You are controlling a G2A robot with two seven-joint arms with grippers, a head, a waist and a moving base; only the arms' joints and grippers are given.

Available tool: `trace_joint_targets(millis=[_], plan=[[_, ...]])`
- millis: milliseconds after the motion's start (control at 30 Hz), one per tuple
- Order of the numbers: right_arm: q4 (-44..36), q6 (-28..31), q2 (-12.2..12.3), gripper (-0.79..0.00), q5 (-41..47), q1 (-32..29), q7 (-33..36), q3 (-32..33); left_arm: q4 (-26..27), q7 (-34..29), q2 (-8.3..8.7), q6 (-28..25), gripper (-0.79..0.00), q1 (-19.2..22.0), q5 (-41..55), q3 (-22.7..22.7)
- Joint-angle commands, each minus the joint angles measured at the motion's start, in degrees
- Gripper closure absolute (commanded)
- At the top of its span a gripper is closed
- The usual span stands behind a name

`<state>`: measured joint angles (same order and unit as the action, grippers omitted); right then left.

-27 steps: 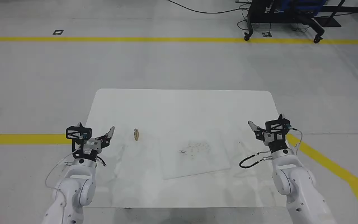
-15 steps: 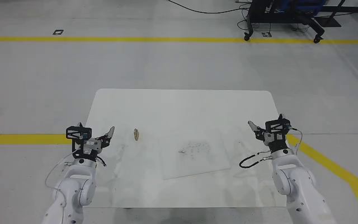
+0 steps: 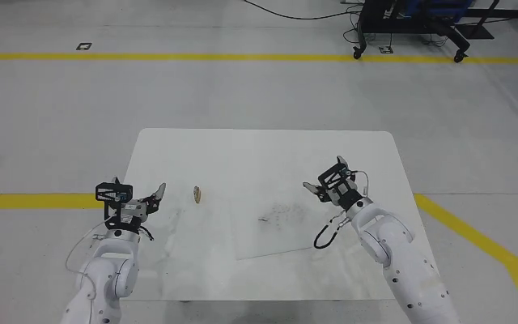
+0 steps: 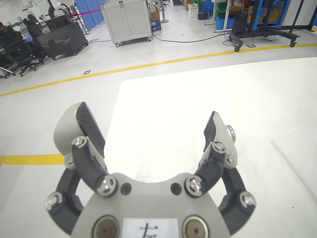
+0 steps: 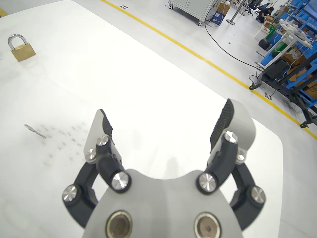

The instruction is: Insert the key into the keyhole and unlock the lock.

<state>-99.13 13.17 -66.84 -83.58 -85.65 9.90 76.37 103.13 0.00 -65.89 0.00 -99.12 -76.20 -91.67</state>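
A small brass padlock with a silver shackle (image 3: 197, 193) (image 5: 21, 49) sits on the left half of the white, round-cornered table (image 3: 267, 150). It is near the left gripper (image 3: 137, 191) (image 4: 148, 120), off that gripper's inner side and not touching it. The left gripper's ribbed fingers are spread wide with nothing between them, and it hangs over the table's left edge.

A slim silver key (image 5: 35, 131) (image 3: 264, 218) lies flat on a thin white sheet (image 3: 275, 243) spread over the middle of the table. The key rests among grey smudges on that sheet (a loose scatter of small marks), well apart from the padlock.

The right gripper (image 3: 324, 174) (image 5: 166, 115) is over the table's right half, near the sheet's far right corner. Its fingers are also spread apart and hold nothing, and the key is off to its side.

The table stands on a pale grey floor crossed by yellow lines (image 3: 243, 57). Beyond it are a black wheeled frame (image 3: 413, 28), blue storage racks (image 5: 297, 50), a grey metal cabinet (image 4: 127, 22) and a black cable trailing over the floor (image 3: 291, 14).
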Motion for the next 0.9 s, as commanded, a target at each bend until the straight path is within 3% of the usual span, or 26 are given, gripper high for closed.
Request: trace_joint_targets(millis=[0, 400, 867], plan=[[-0.1, -0.1, 0.0, -0.785, 0.0, -0.1, 0.0, 0.0, 0.0, 0.0, 0.0, 0.0, -0.785, 0.0, 0.0, 0.0], [-0.1, 0.3, 0.0, -0.785, 0.1, -0.1, -0.1, -0.1, 0.0, 0.0, 0.0, 0.0, -0.785, 0.0, 0.0, 0.0], [10.5, 27.8, -0.8, -0.785, 0.8, 11.6, -7.4, -12.8, 0.0, 0.0, 0.0, 0.0, -0.785, 0.0, 0.0, 0.0]])
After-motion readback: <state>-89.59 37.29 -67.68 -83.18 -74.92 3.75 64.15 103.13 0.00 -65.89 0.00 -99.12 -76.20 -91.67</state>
